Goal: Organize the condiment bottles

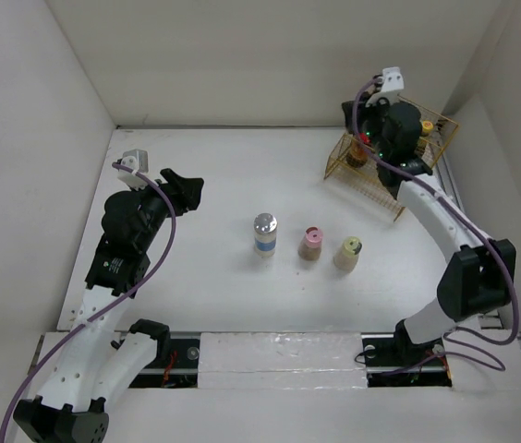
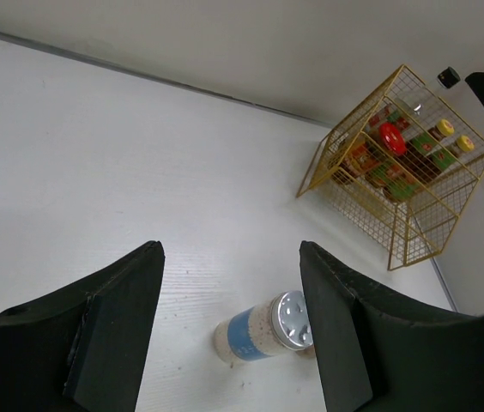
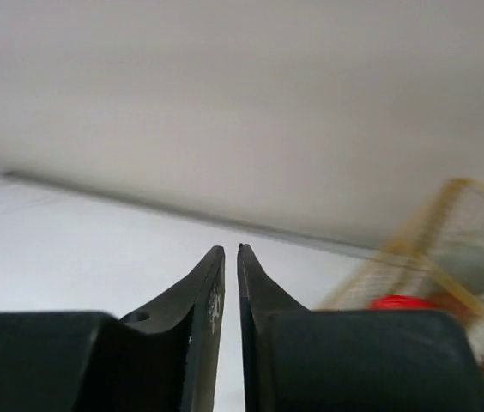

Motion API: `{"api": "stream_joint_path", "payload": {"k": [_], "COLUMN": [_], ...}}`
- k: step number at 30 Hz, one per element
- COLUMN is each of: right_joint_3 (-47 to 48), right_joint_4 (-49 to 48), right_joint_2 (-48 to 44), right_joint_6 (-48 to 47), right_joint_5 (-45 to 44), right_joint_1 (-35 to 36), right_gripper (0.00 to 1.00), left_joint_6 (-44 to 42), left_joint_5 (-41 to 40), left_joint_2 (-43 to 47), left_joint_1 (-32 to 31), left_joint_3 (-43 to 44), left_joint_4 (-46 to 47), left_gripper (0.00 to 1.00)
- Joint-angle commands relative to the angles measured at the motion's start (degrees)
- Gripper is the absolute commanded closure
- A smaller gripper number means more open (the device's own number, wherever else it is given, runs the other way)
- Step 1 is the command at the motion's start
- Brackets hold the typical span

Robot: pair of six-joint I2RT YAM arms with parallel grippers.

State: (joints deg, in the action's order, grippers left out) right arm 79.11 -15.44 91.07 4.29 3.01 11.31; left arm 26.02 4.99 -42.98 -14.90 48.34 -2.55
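Three condiment bottles stand in a row mid-table: a silver-capped one with a blue label point(image 1: 265, 233), a pink-capped one point(image 1: 309, 243) and a cream-capped one point(image 1: 348, 252). More bottles sit in the yellow wire basket point(image 1: 446, 129), among them a red cap point(image 2: 391, 137), two yellow caps point(image 2: 444, 127) and a black cap point(image 2: 448, 77). My left gripper point(image 1: 189, 189) hangs open and holds nothing, left of the row. The silver-capped bottle point(image 2: 263, 330) shows beyond the gap between its fingers point(image 2: 229, 253). My right gripper point(image 1: 353, 118) hovers over the basket's left end, its jaws point(image 3: 231, 249) shut on nothing.
The basket point(image 2: 345, 129) stands in the far right corner, close to the back and right walls. White walls enclose the table on three sides. The arm bases point(image 1: 270, 355) sit along the near edge.
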Motion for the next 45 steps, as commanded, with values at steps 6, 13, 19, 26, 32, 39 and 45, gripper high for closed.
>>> {"api": "stream_joint_path", "payload": {"k": [6, 13, 19, 26, 32, 39, 45], "right_joint_3": [-14.15, -15.38, -16.1, -11.97, -12.58, -14.34, -13.9], "right_joint_4": [-3.11, 10.86, 13.67, 17.64, 17.64, 13.52, 4.64], "right_joint_2": [-5.9, -6.43, -5.02, 0.34, 2.79, -1.84, -12.66], "right_joint_6": [-3.67, -5.96, -5.44, -5.96, -4.73, -1.22, -1.75], "right_joint_5": [12.9, 3.15, 5.7, 6.31, 2.29, -3.61, -10.47], "right_joint_1": [19.87, 28.85, 31.84, 36.32, 36.85, 36.85, 33.09], "right_gripper": [0.23, 0.0, 0.0, 0.0, 0.04, 0.61, 0.65], "left_joint_6": [0.69, 0.7, 0.7, 0.7, 0.7, 0.7, 0.7], "left_joint_5": [2.73, 3.27, 3.27, 3.27, 3.27, 3.88, 3.88], "left_joint_2": [0.0, -0.52, -1.14, -1.14, -0.61, -1.14, -1.14], "left_joint_1": [0.31, 0.31, 0.31, 0.31, 0.31, 0.31, 0.31], "left_joint_3": [0.09, 0.09, 0.09, 0.09, 0.09, 0.09, 0.09], "left_joint_4": [2.9, 3.43, 3.43, 3.43, 3.43, 3.43, 3.43], "left_gripper": [0.4, 0.39, 0.39, 0.39, 0.39, 0.39, 0.39]}}
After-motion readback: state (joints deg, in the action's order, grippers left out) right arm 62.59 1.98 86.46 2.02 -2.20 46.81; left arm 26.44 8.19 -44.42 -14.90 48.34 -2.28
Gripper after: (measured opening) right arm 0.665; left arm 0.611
